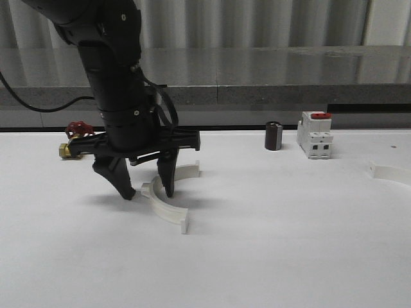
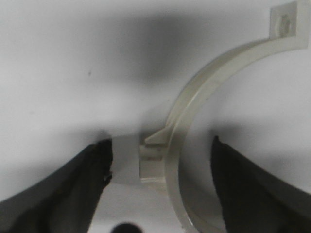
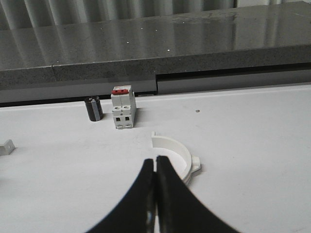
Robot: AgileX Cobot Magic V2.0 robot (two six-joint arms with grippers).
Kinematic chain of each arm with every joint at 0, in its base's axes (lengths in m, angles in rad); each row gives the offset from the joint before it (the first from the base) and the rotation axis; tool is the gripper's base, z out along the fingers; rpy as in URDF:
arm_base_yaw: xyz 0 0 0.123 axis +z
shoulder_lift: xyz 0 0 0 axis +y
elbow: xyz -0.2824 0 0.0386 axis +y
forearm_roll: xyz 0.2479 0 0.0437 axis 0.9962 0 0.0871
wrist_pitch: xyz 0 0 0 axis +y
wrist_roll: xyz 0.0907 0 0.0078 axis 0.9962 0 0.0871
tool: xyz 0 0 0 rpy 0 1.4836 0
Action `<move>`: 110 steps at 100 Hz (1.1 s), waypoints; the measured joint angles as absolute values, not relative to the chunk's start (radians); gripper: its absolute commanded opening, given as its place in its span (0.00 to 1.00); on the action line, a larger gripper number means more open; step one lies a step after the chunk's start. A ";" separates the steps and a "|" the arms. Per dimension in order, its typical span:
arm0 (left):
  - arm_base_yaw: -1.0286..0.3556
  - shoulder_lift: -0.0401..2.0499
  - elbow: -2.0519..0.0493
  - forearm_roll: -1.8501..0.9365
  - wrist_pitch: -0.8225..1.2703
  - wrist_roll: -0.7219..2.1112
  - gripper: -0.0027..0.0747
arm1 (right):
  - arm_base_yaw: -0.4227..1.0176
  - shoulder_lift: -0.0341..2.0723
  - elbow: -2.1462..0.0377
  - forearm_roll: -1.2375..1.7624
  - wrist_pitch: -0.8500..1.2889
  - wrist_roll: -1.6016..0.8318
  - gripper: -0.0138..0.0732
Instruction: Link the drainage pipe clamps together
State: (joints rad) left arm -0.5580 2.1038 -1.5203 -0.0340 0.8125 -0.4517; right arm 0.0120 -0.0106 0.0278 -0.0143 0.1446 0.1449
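One white half-ring drainage pipe clamp (image 1: 171, 210) lies on the table left of centre. My left gripper (image 1: 148, 191) stands open over it, one finger on each side of the band, near its outer lug. In the left wrist view the clamp (image 2: 194, 97) curves between the dark fingers (image 2: 82, 184), and the gripper (image 2: 160, 142) touches nothing. The other clamp (image 1: 389, 172) lies at the table's far right. In the right wrist view that clamp (image 3: 176, 151) sits just beyond my right gripper (image 3: 155, 159), which is shut and empty.
A white breaker with a red top (image 1: 314, 135) and a small dark cylinder (image 1: 273, 136) stand at the back, right of centre. A brass valve with a red handwheel (image 1: 72, 140) sits behind the left arm. A grey ledge (image 1: 270, 70) runs behind the table.
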 measured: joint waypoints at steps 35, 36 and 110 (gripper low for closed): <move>-0.558 1.902 -1.516 0.066 0.818 -0.366 0.74 | 0.012 -0.011 0.028 -0.014 0.145 0.145 0.02; -0.556 1.895 -1.516 0.072 0.818 -0.365 0.74 | 0.012 -0.011 0.028 -0.014 0.145 0.145 0.02; -0.129 0.937 -0.797 0.096 0.604 -0.197 0.74 | 0.012 -0.011 0.028 -0.014 0.145 0.145 0.02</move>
